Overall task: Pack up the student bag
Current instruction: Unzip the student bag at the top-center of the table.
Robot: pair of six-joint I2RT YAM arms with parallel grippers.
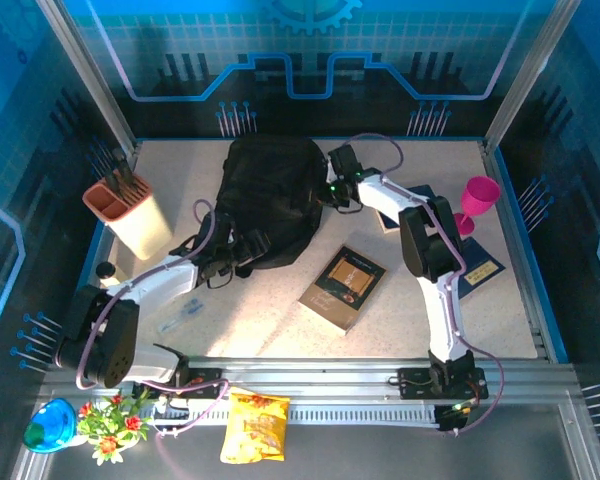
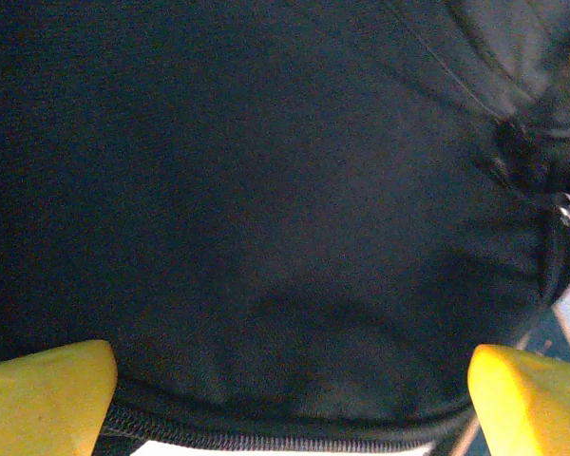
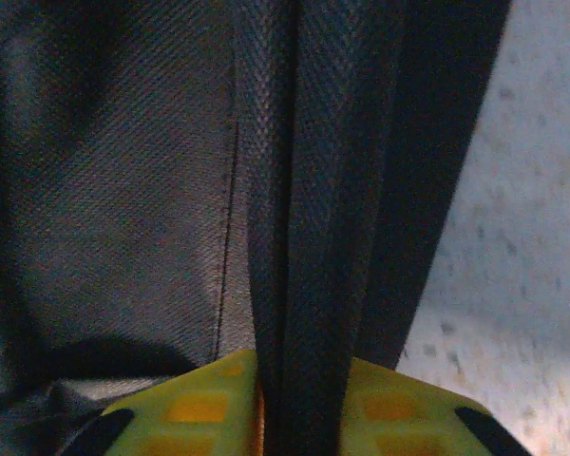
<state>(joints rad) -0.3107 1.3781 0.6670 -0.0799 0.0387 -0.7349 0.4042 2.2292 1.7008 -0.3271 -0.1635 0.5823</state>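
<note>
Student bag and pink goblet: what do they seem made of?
Student bag: matte black woven fabric; its strap shows a clear twill-like weave up close. Pink goblet: likely glossy plastic, judging by its even bright colour; too small to be sure.

The right claw [image 3: 299,413] sits at the bottom, and its two yellow fingers [image 3: 199,407] squeeze a black strap [image 3: 304,237] between them. The strap runs straight up from the claw to the top edge. Left of it is the dark woven cloth of the student bag [image 3: 104,209]. On the right lies the pale, speckled surface [image 3: 522,266].
</note>
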